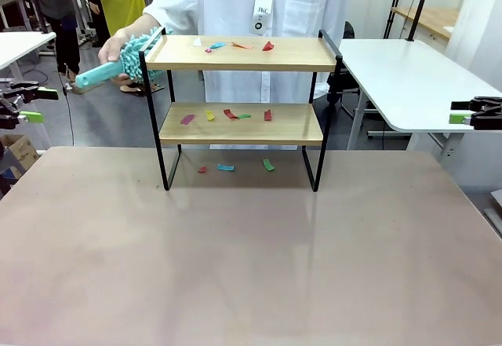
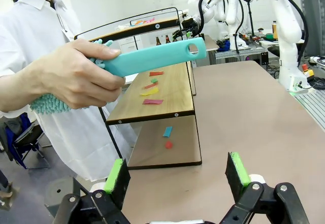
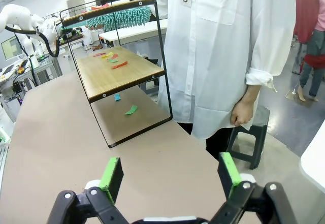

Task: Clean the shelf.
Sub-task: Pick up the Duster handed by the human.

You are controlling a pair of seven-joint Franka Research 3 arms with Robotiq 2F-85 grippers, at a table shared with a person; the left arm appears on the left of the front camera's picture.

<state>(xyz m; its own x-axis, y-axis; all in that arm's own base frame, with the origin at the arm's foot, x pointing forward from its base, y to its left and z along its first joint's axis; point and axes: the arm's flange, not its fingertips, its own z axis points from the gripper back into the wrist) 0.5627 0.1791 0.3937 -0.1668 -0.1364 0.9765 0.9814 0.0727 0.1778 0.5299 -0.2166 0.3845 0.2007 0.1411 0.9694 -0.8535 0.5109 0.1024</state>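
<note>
left claw wide open, empty, right claw the same

The left gripper held its jaws wide apart with nothing between them. Beyond the gap stood the shelf on the table, with coloured scraps on its lower board and on the tabletop under it. Above and beyond the picture-left jaw, a person's hand gripped a teal duster, whose handle reached across the shelf.

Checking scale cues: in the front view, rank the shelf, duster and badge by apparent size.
1. shelf
2. duster
3. badge, which hangs farther back, so it may look smaller than it is.
</note>
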